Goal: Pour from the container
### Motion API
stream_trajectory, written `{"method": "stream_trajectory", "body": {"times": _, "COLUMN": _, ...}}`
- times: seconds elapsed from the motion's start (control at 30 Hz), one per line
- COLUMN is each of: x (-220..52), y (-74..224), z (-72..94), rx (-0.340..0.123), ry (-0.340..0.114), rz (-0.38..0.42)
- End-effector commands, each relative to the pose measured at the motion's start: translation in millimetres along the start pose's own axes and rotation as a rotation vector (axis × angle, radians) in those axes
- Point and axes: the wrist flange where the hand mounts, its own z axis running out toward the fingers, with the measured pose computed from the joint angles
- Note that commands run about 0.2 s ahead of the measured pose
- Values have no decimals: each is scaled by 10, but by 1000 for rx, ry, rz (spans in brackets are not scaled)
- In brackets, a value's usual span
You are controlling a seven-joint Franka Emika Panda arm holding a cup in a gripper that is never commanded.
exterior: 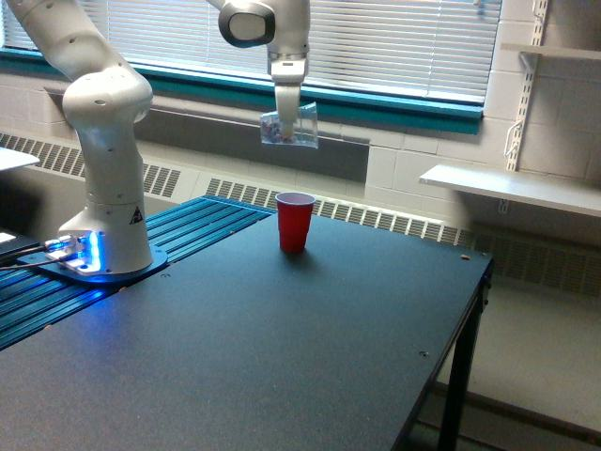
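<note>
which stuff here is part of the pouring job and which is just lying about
Part of the job:
- clear cup, held by the tool
- red cup, probably the target

Just there:
- wall shelf
- window blinds
- black table

No text can be read; the arm's base (120, 221) bears a small triangular sign.
</note>
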Motion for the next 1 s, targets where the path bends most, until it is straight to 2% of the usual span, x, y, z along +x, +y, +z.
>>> {"method": "stream_trajectory", "body": {"times": 0.03, "x": -192, "y": 29, "z": 164, "rx": -41, "ry": -48, "rz": -49}}
{"method": "stream_trajectory", "body": {"times": 0.23, "x": -317, "y": 69, "z": 308, "rx": -70, "ry": -70, "rz": -67}}
{"method": "stream_trajectory", "body": {"times": 0.43, "x": -530, "y": 183, "z": 570, "rx": -133, "ry": -94, "rz": -110}}
{"method": "stream_trajectory", "body": {"times": 0.57, "x": -622, "y": 242, "z": 704, "rx": -151, "ry": -126, "rz": -121}}
{"method": "stream_trajectory", "body": {"times": 0.83, "x": -563, "y": 239, "z": 768, "rx": -144, "ry": -144, "rz": -97}}
{"method": "stream_trajectory", "body": {"times": 1.0, "x": -473, "y": 193, "z": 751, "rx": -136, "ry": -135, "rz": -81}}
